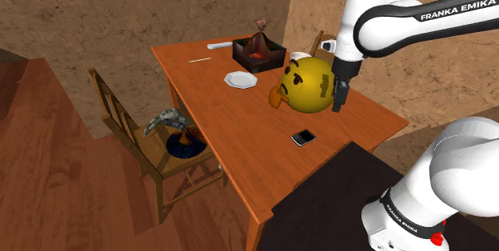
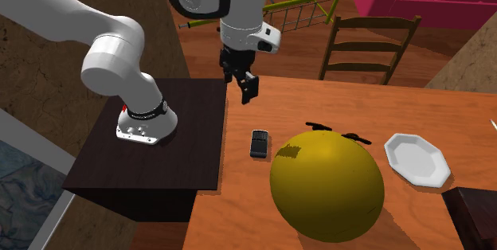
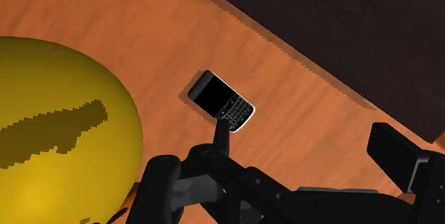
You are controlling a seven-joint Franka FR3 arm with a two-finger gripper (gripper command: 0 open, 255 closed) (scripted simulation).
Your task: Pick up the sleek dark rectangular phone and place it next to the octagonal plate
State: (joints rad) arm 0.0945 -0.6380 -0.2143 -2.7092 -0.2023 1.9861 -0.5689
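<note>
jaws gape empty; gripper (image 2: 249, 89) hovers near the keypad phone (image 2: 259, 143), mid-frame in the second exterior view. grasp and carry to the octagonal plate (image 2: 416, 159) remain.

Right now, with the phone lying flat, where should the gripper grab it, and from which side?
Grip the phone across its two long edges, near the middle, coming straight down from above. It lies flat and screen-up on the table, so only its thin sides offer opposing faces, and the short width probably suits the open gripper.

Wooden table (image 1: 240, 125), chair (image 1: 118, 115), brown walls (image 1: 120, 9), wood floor (image 1: 48, 185).
</note>
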